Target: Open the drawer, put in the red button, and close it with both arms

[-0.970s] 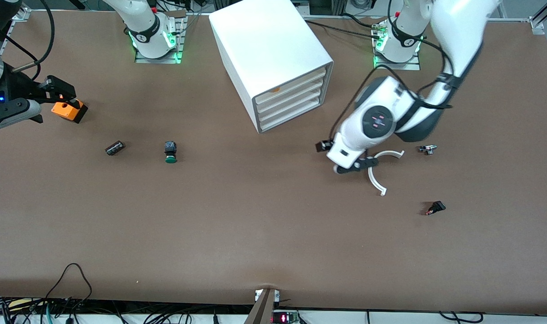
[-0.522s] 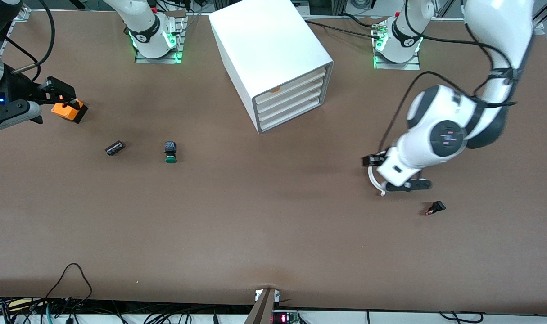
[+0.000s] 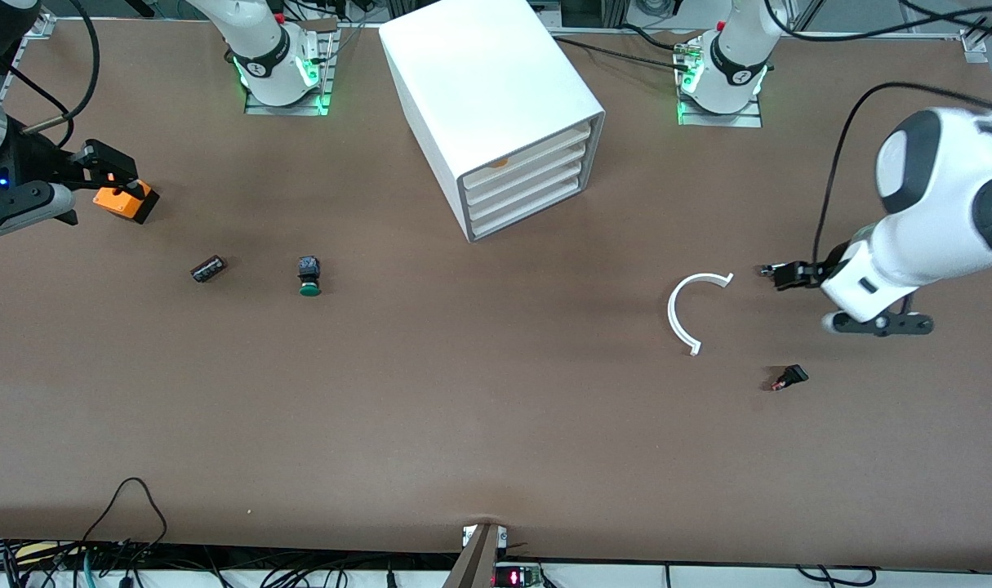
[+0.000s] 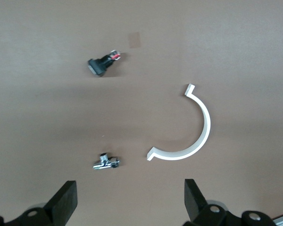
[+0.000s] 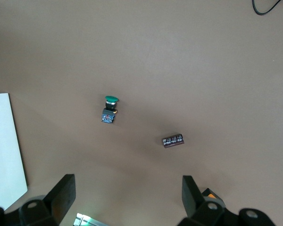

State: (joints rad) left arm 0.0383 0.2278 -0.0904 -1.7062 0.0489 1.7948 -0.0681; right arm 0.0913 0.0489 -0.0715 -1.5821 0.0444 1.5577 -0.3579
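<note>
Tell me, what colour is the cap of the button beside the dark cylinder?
Green. The button's cap shows best in the right wrist view.

Drawer (image 3: 525, 169): shallow, white, second from top of cabinet (image 3: 479, 73); shut flush.
Red button (image 3: 788, 377): small, black-bodied, red-capped; lying on its side at four o'clock from the cabinet.

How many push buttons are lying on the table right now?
2. The green button lies toward the right arm's end, beside the dark cylinder. The red button lies toward the left arm's end, nearer the front camera than the white arc.
</note>
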